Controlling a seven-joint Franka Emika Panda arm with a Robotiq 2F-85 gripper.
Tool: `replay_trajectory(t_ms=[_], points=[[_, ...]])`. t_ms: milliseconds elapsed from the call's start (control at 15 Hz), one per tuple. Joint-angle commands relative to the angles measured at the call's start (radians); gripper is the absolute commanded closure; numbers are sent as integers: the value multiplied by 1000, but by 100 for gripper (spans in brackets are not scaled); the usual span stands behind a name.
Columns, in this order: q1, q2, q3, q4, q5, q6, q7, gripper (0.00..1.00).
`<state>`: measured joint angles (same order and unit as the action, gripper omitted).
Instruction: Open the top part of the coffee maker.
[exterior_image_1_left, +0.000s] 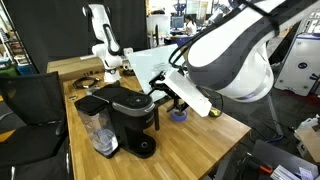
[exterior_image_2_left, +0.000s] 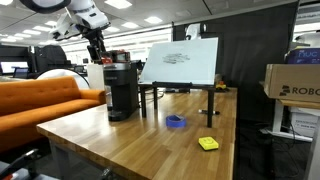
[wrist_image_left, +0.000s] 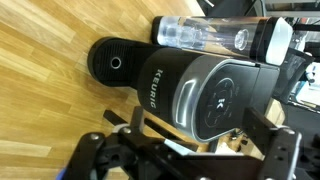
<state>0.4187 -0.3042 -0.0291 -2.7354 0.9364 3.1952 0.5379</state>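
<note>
The black coffee maker (exterior_image_1_left: 128, 115) stands on the wooden table and shows in both exterior views (exterior_image_2_left: 122, 88). Its clear water tank (exterior_image_1_left: 100, 132) is on one side and its round drip base (wrist_image_left: 113, 65) is at the front. The top part (wrist_image_left: 213, 95), a glossy black rounded lid, is down and closed. My gripper (wrist_image_left: 200, 140) is open and empty, hovering beside the lid with its fingers spread wide. It is also in both exterior views (exterior_image_1_left: 160, 90) (exterior_image_2_left: 97, 48), beside the machine's head, apart from it.
A white slanted board (exterior_image_2_left: 185, 62) on a stand is behind the machine. A blue tape roll (exterior_image_2_left: 176, 122) and a yellow block (exterior_image_2_left: 208, 143) lie on the table (exterior_image_2_left: 130, 140). An orange sofa (exterior_image_2_left: 40, 100) and a cardboard box (exterior_image_2_left: 292, 82) flank the table.
</note>
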Motion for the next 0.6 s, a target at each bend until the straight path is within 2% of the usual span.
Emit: replay_trajectory(t_ms=[0,533], points=[[109,24,-105,26,47,51,-63,0],[288,61,-327,34,29,83,-82,0]])
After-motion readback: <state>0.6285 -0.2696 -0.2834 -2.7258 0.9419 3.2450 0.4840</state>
